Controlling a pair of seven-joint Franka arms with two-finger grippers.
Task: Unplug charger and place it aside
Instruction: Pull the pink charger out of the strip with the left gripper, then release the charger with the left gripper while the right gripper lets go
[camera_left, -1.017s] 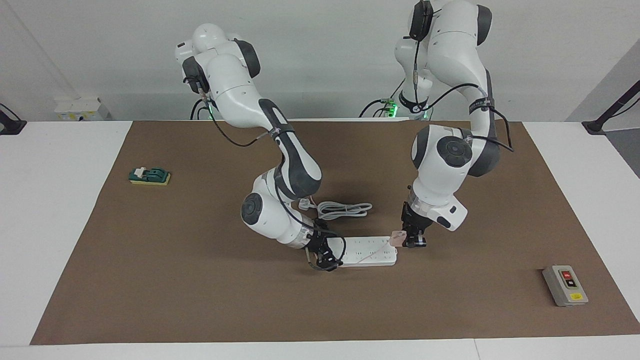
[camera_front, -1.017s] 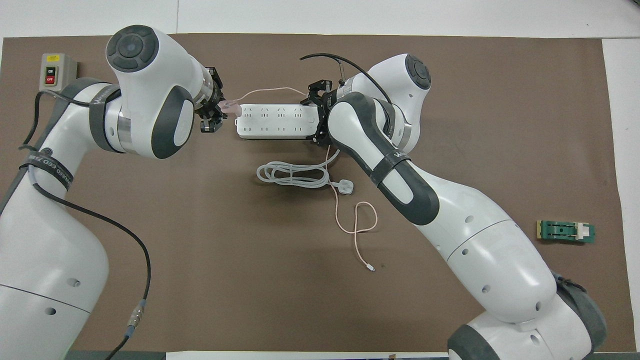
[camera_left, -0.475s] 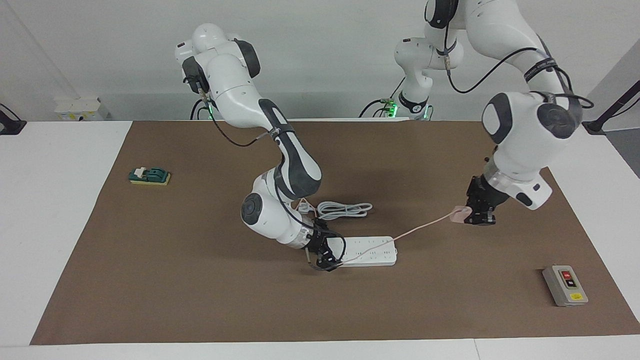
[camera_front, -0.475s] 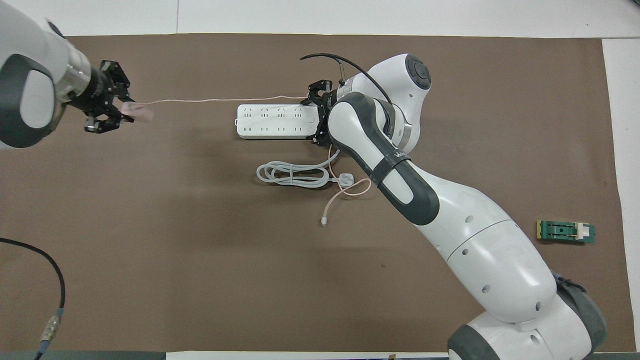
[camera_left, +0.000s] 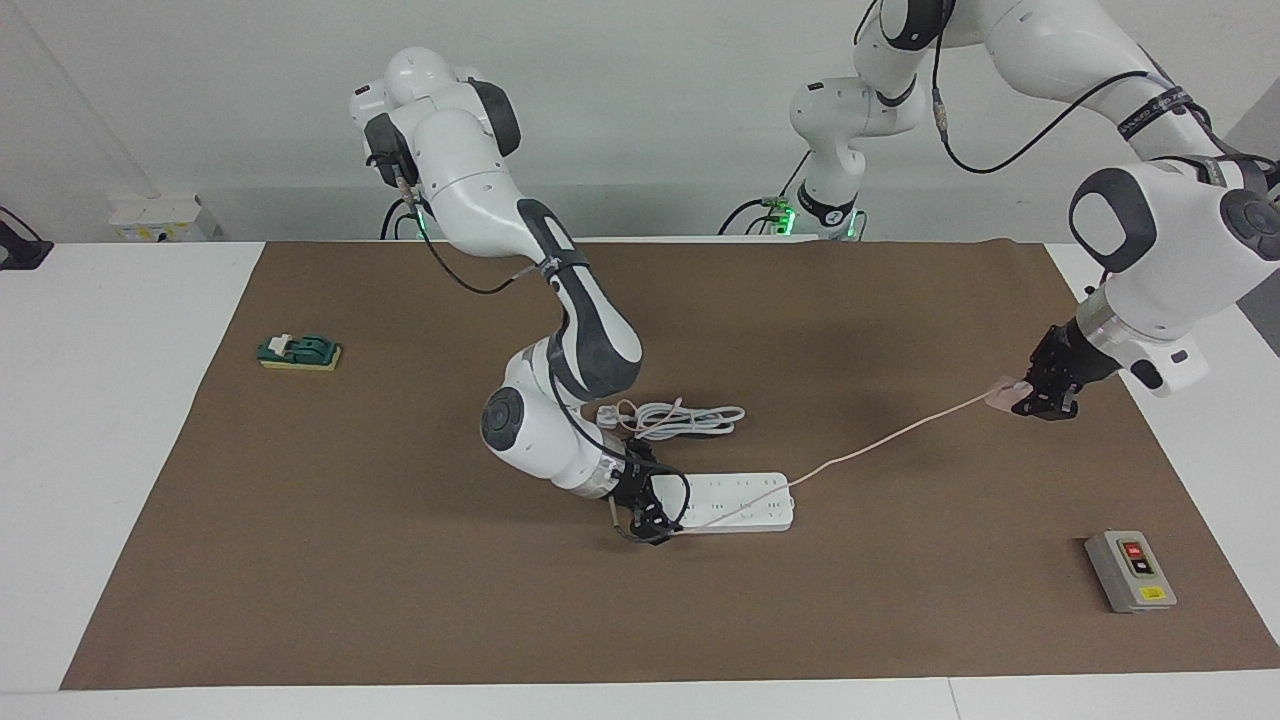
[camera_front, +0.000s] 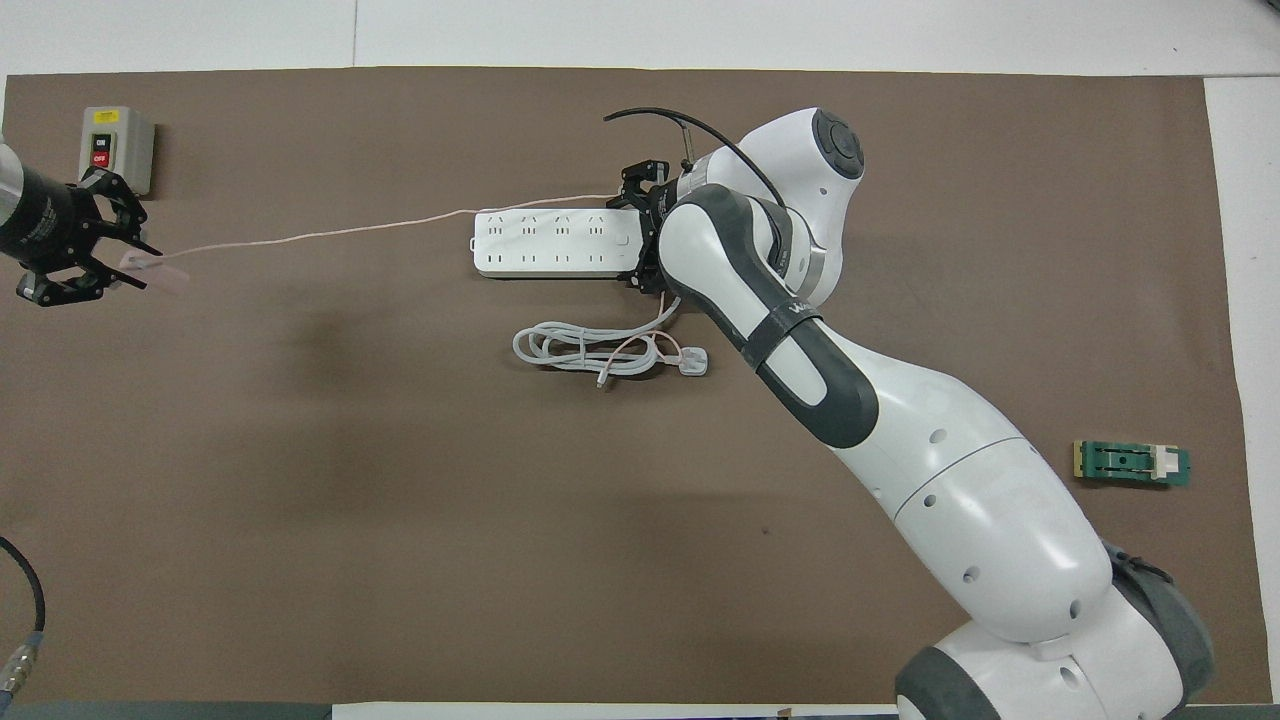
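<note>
The pale pink charger (camera_left: 1003, 396) (camera_front: 158, 274) hangs unplugged in the air, with my left gripper (camera_left: 1040, 402) (camera_front: 78, 256) shut on it over the mat near the left arm's end of the table. Its thin pink cable (camera_left: 880, 440) (camera_front: 330, 232) stretches back over the white power strip (camera_left: 745, 500) (camera_front: 550, 245), and its tail lies on the coiled white cord. My right gripper (camera_left: 650, 512) (camera_front: 640, 240) sits low at the strip's end toward the right arm, open across it.
A coiled white cord with a three-pin plug (camera_left: 690, 415) (camera_front: 580, 350) lies just nearer the robots than the strip. A grey on/off switch box (camera_left: 1130, 570) (camera_front: 115, 148) stands beside the left gripper, farther from the robots. A green block (camera_left: 298, 351) (camera_front: 1130, 463) lies toward the right arm's end.
My left gripper pulled the charger off the strip and carried it toward the left arm's end of the table. The cable drew out and its free end slid onto the white cord. The right arm stayed put.
</note>
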